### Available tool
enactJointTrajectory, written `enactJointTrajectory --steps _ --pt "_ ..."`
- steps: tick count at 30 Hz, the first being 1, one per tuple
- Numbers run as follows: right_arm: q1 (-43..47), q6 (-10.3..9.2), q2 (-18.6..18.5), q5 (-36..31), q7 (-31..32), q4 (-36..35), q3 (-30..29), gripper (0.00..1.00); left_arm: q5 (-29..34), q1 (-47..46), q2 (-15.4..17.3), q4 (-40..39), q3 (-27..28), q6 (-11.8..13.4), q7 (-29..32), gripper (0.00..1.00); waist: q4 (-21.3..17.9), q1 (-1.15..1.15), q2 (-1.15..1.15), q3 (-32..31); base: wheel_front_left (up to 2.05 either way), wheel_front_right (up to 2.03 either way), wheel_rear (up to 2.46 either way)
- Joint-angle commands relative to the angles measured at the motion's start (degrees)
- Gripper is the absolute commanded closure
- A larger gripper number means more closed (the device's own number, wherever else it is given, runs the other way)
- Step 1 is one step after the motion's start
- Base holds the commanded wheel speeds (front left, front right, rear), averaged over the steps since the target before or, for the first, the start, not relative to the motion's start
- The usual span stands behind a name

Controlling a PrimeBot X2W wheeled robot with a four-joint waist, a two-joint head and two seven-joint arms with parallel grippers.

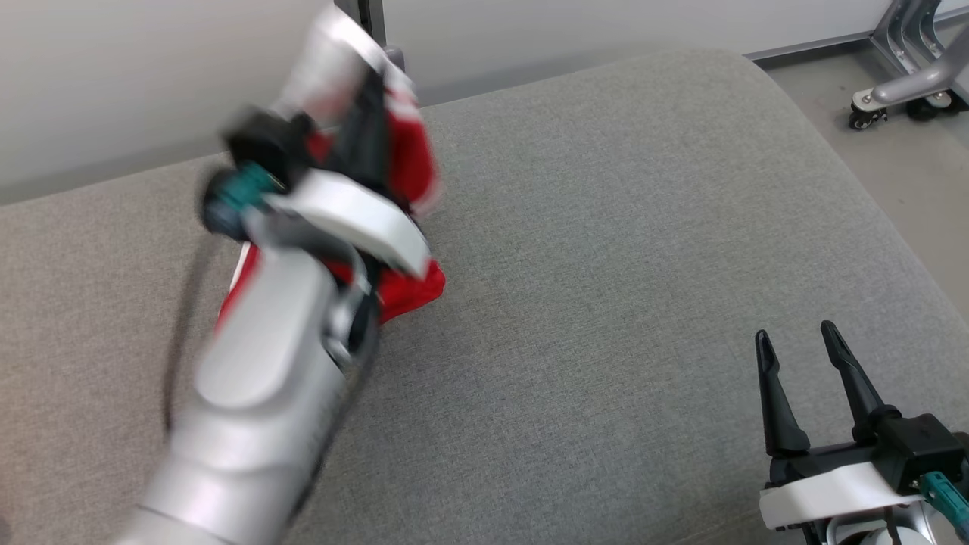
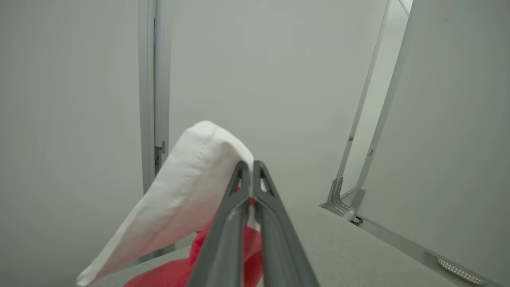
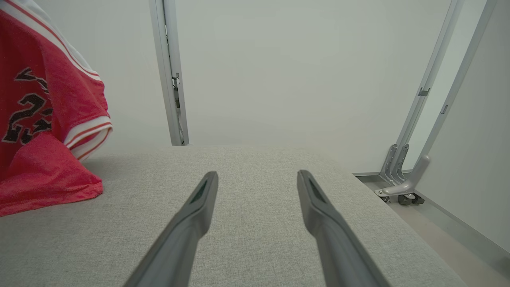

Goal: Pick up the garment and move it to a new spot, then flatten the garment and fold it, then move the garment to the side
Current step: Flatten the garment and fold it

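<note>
Grey cushion; garment in left end effector

Garment hangs from left pincer, hem on cushion, left side; right pincer over near-right corner.

Left jaws pinched (raised), right jaws apart

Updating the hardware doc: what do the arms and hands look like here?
The left forearm is rounded and silver, with a thin black cable looping beside it. The right hand and left hand each have two long dark grey tapered fingers, black body, white wrist band, teal connector.
</note>
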Motion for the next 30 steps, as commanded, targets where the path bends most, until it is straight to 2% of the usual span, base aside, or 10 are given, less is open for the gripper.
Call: enactJointTrajectory --steps 1,5,8,13,14,15,16,20,25,30 --pt "-0.39 -0.01 -0.35 0.49 -0.30 0.11 0.12 0.00 -0.30 1.15 0.51 -0.29 -1.25 -0.06 0.43 1.00 -0.09 0.00 0.00 0.54 0.00 0.00 0.00" --pt "-1.73 -0.01 -0.37 1.28 -0.30 0.32 1.28 0.00 -3.55 5.79 -0.81 -2.55 -13.08 -1.01 1.36 1.00 -1.34 0.00 0.00 2.03 0.00 0.00 0.00" --pt "-2.37 -0.01 -0.35 2.03 -0.30 0.48 2.29 0.00 -6.98 6.74 -0.35 -4.68 -23.31 -0.22 2.13 1.00 -2.72 0.00 0.00 3.06 0.00 0.00 0.00" --pt "-2.39 -0.01 -0.33 3.40 -0.30 1.05 2.93 0.00 -10.87 4.98 -0.64 -6.26 -36.34 1.56 1.60 1.00 -5.21 0.00 0.00 4.33 0.00 0.00 0.00" --pt "-2.22 -0.01 -0.33 3.62 -0.30 1.25 2.91 0.00 -12.20 5.04 -0.56 -6.67 -38.25 1.09 1.23 0.95 -5.56 0.00 0.00 4.52 0.00 0.00 0.00" --pt "-2.05 -0.01 -0.34 3.77 -0.30 1.46 2.86 0.00 -13.25 5.27 -0.43 -6.51 -39.85 1.14 1.00 0.51 -5.86 0.00 0.00 4.69 0.00 0.00 0.00" --pt "-2.00 -0.01 -0.35 3.87 -0.30 1.63 2.84 0.00 -14.03 5.33 -0.33 -5.80 -41.83 1.33 1.39 0.00 -6.09 0.00 0.00 4.89 0.00 0.00 0.00" --pt "-2.40 -0.01 -0.35 4.39 -0.30 1.62 2.13 0.00 -18.17 7.08 -0.47 -3.95 -45.47 0.28 4.27 0.00 -6.37 0.00 0.00 5.54 0.00 0.00 0.00" --pt "-2.24 -0.01 -0.32 4.39 -0.30 1.41 0.66 0.00 -22.57 9.09 -0.46 -4.80 -46.61 -2.39 9.03 0.00 -4.80 0.00 0.00 5.53 0.00 0.00 0.00" --pt "-1.65 -0.01 -0.33 4.21 -0.30 1.17 -0.30 0.00 -25.29 8.10 -0.41 -6.35 -43.79 0.43 6.56 0.00 -2.55 0.00 0.00 4.64 0.00 0.00 0.00"
